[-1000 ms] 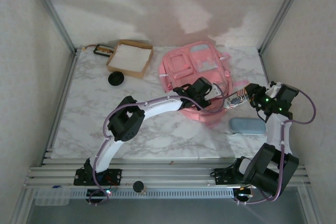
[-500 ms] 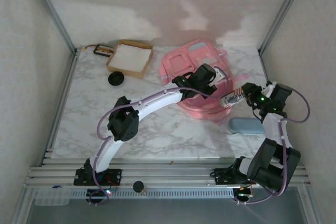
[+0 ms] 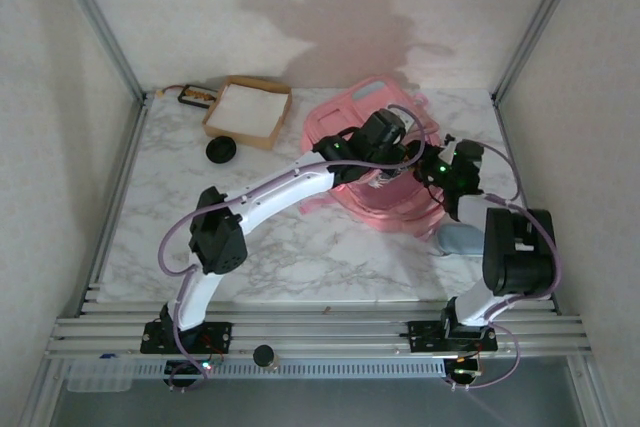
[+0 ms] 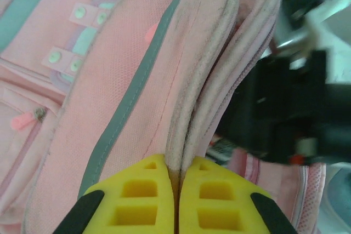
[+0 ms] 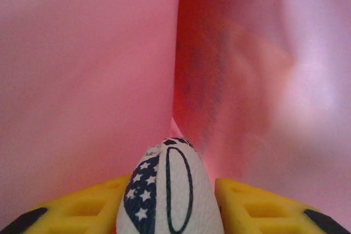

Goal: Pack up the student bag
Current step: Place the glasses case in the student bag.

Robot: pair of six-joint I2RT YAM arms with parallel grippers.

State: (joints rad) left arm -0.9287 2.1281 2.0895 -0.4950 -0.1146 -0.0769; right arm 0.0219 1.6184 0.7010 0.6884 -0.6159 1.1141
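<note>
The pink student bag (image 3: 345,127) lies at the back middle of the table, its top edge lifted. My left gripper (image 3: 388,150) is shut on that piped pink edge (image 4: 186,135) and holds the opening apart. In the left wrist view its yellow fingers (image 4: 137,195) pinch the doubled rim. My right gripper (image 3: 425,169) reaches into the opening from the right. Between its opening fingers is a soft white pouch with navy stars (image 5: 167,195), whose tip points into the bag's pink lining (image 5: 82,69).
A brown cardboard box with a white inside (image 3: 248,110) stands at the back left, with a black round object (image 3: 221,150) in front of it. A grey-blue case (image 3: 462,239) lies by the right arm. A dark flat item (image 3: 197,95) is in the back left corner.
The left gripper has raised the bag's edge up and back, widening the opening. The right gripper has moved left with the starred pouch, from beside the bag into its opening.
</note>
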